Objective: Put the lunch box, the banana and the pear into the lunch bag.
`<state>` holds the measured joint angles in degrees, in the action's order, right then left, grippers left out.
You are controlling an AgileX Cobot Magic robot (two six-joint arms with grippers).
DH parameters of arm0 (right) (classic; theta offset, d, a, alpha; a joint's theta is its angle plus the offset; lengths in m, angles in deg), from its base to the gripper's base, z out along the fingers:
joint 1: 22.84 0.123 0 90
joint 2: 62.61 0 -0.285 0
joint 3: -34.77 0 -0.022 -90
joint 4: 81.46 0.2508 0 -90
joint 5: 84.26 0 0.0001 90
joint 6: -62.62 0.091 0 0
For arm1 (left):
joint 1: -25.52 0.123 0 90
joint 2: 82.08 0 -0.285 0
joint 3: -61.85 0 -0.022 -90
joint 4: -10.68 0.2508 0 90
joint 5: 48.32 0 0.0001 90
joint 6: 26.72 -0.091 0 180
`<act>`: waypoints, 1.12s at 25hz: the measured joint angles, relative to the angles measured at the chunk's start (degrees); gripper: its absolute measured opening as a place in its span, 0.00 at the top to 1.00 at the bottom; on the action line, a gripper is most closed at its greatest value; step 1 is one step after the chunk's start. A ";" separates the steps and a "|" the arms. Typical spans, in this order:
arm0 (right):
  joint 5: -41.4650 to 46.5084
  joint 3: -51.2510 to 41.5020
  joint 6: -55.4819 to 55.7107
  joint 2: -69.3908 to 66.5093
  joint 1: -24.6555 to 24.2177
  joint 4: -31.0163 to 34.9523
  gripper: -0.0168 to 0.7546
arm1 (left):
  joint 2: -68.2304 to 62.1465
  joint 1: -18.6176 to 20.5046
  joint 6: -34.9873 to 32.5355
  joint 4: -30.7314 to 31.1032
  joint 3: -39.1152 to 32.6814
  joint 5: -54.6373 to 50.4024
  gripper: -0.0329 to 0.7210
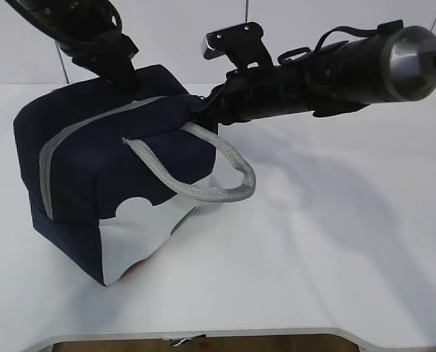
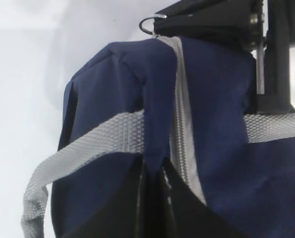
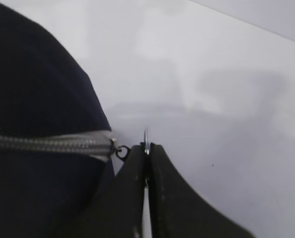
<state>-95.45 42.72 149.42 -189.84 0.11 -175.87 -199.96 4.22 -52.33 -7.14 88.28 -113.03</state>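
Bag [image 1: 108,176] sits on the table's [image 1: 335,249] left, zip [image 2: 180,99] run closed, so nothing inside shows. It looks soft and light, likely to sag; fabric folds, handles [image 1: 203,172] and ring pull [image 3: 146,143] are the holds. Left gripper [image 2: 152,173] pinches a navy fold. Right gripper [image 3: 147,153] is pressed together on the ring pull.

lunch bag [image 1: 108,183] zipped | on white table [image 1: 335,249] | both arms at top

Matt navy cloth lunch bag [image 1: 108,154], coarse grey webbing handle [image 1: 203,172], smooth white table [image 1: 335,242]
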 joint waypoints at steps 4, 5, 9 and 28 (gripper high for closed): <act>0.23 0.00 0.00 0.89 -0.11 -3.11 0.94 | 0.11 0.02 0.00 -0.50 0.00 -0.11 0.95; 0.23 0.00 0.00 1.16 -0.11 -3.77 0.91 | 0.20 0.02 0.00 -0.54 0.00 -0.10 0.95; 0.23 0.00 0.00 1.85 -0.18 -4.71 0.73 | 0.33 0.02 0.00 -1.03 0.00 -0.24 0.93; -4.16 -0.10 -0.11 15.61 -0.23 -10.71 0.36 | 4.24 0.12 2.34 0.25 1.37 -5.50 0.54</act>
<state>-99.62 42.62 149.31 -174.23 -0.13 -186.59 -195.72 4.34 -49.99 -6.89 89.65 -118.52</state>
